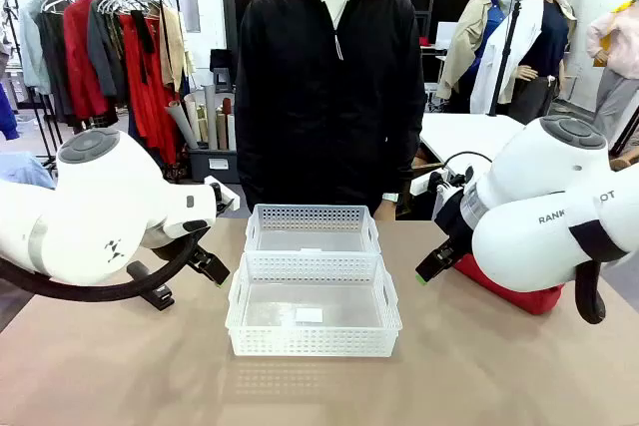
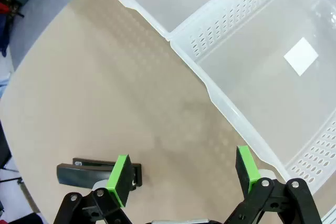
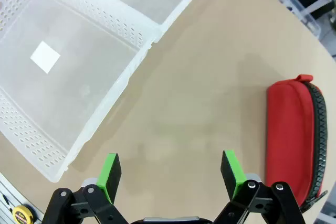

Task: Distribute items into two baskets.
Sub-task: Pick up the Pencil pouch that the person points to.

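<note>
Both baskets (image 1: 313, 341) sit empty; left gripper (image 2: 184, 170) and right gripper (image 3: 170, 172) hover, jaws spread. Next, left needs to shift onto the black stapler (image 2: 79, 173), right onto the red pouch (image 3: 289, 135)

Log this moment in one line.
left end effector open by stapler | right end effector open by red pouch | near basket, far basket empty

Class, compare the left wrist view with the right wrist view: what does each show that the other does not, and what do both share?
Left wrist view, not the right: a small black stapler lying beside the open left tool. Right wrist view, not the left: a soft red fabric pouch with a black zipper, a small yellow tape measure and the open right tool. Both: the two white perforated plastic baskets, the larger and the smaller.
</note>
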Tool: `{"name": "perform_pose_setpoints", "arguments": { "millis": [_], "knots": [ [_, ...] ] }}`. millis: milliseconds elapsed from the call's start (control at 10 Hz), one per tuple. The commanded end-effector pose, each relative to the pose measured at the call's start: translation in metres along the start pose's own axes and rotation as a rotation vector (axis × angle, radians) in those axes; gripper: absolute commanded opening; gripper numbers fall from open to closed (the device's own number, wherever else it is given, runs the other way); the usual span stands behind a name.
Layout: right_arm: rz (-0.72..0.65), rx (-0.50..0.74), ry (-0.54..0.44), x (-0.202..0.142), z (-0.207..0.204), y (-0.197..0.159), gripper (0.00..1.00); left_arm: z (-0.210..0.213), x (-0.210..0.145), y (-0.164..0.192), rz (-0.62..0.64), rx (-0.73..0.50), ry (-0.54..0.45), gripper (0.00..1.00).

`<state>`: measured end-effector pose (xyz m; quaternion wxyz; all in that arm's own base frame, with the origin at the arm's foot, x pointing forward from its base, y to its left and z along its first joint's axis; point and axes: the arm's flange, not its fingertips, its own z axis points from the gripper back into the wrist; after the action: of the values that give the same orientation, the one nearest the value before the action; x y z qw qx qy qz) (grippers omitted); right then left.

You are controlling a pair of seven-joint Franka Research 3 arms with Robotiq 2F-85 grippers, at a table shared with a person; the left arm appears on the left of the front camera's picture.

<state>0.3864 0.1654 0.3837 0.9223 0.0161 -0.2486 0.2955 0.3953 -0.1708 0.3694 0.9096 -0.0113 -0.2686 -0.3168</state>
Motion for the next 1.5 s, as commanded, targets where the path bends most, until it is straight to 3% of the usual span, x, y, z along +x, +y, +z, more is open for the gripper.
{"name": "perform_pose_setpoints", "arguments": {
  "millis": [0,1400],
  "knots": [
    [-0.001,-0.003,0.001,-0.0004,-0.0002,-0.0012,1.0,0.0,0.0,0.0001,0.0,0.0,0.0,1.0],
    [0.0,0.0,0.0,0.0,0.0,0.0,1.0,0.0,0.0,0.0,0.0,0.0,0.0,1.0]
  ]
}}
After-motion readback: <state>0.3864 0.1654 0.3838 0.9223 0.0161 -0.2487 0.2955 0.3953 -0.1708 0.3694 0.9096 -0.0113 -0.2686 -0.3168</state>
